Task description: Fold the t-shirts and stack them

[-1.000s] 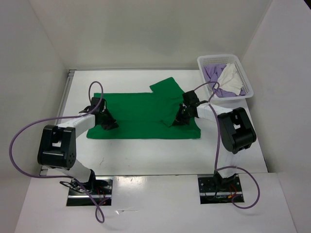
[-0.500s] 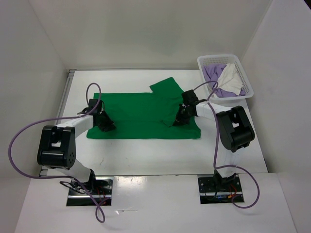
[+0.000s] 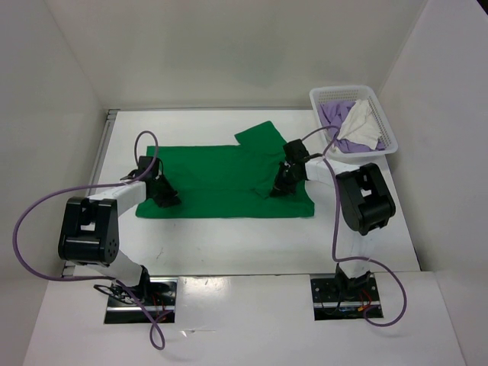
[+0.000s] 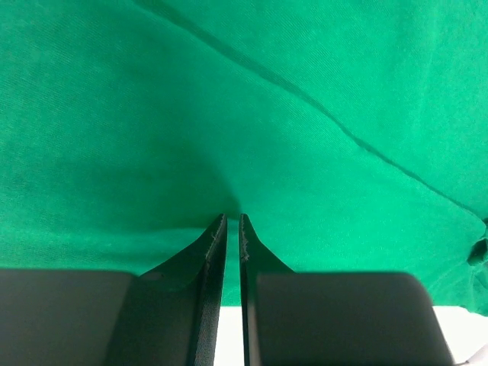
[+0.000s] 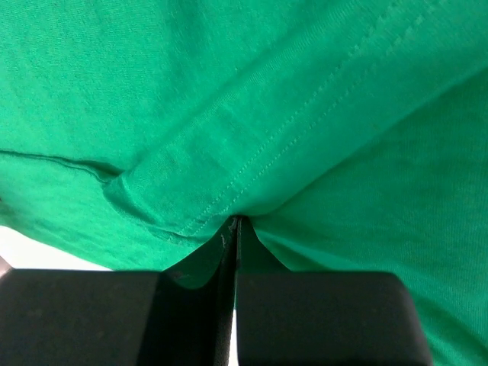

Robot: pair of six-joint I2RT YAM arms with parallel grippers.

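— Green t-shirt (image 3: 221, 179), position?
— Flat on the table (image 3: 229, 244), spread under and ahead of both pairs of fingers.
— Left fingers (image 4: 206, 305)?
— Thin slit between them, cloth smooth under the tips: not holding it.
— Right fingers (image 5: 191, 320)?
— Fully closed and empty, at a stitched hem fold.
— Other shirts?
— Lavender t-shirt (image 3: 332, 116) and cream t-shirt (image 3: 364, 126) in the basket (image 3: 389, 130), beyond the right fingers.

A white mesh basket (image 3: 341, 91) sits at the upper right of the frame, on the white table (image 3: 229, 240), near the right wall (image 3: 438, 114).
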